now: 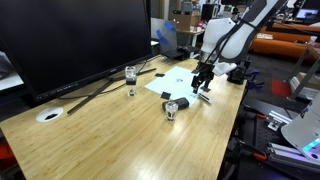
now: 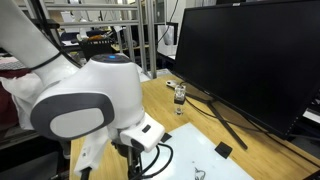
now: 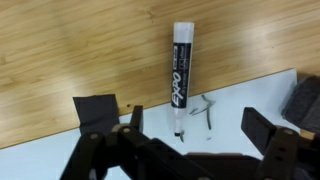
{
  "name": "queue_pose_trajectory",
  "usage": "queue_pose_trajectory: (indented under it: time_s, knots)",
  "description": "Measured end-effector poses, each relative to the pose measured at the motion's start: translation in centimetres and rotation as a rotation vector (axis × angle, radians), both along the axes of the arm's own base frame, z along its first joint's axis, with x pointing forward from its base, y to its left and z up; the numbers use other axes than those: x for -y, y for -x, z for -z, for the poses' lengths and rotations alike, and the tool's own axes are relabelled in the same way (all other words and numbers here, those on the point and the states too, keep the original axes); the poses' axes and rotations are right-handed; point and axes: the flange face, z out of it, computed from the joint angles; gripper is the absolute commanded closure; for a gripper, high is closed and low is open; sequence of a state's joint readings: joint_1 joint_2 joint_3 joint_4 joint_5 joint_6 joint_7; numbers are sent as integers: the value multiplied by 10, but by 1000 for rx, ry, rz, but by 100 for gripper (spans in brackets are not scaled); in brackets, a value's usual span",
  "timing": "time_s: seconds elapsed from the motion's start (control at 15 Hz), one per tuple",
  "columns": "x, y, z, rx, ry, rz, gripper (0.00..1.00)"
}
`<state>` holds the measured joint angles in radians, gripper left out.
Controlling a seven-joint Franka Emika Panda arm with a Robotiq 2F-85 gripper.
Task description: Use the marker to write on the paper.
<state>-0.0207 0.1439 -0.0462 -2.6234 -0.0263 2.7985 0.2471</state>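
Fingers [image 3: 262,128] wide, empty, bottom of frame; marker [image 3: 181,75] centre frame, tip on paper [image 3: 230,95]. Risk: off-centre close rolls marker aside, grasp missed.

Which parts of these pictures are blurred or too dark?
In the wrist view the black-and-white marker is sharp, its label readable, but the open gripper below is a dark silhouette; in an exterior view the white robot arm near the lens looks soft and hides part of the white paper sheet.

Smooth, lightly varnished wooden table [image 3: 60,50]; matt white paper [image 3: 250,95]; marker [image 3: 181,70] seemingly of glossy plastic.
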Motion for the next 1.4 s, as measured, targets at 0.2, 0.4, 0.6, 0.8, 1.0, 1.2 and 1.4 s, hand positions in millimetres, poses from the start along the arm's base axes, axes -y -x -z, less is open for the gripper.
queue_pose_trajectory:
  time_s: [0.2, 0.4, 0.6, 0.8, 1.0, 1.2, 1.4]
  knots:
    - [0, -5, 15, -8, -18, 14, 0]
    - [3, -8, 24, -13, -17, 21, 0]
    - [4, -10, 28, -18, -16, 23, 0]
    - [4, -9, 31, -24, -16, 24, 0]
    - [5, -8, 36, -34, -19, 33, 2]
    - [5, -7, 39, -37, -21, 37, 5]
    - [5, -7, 39, -33, -22, 26, 10]
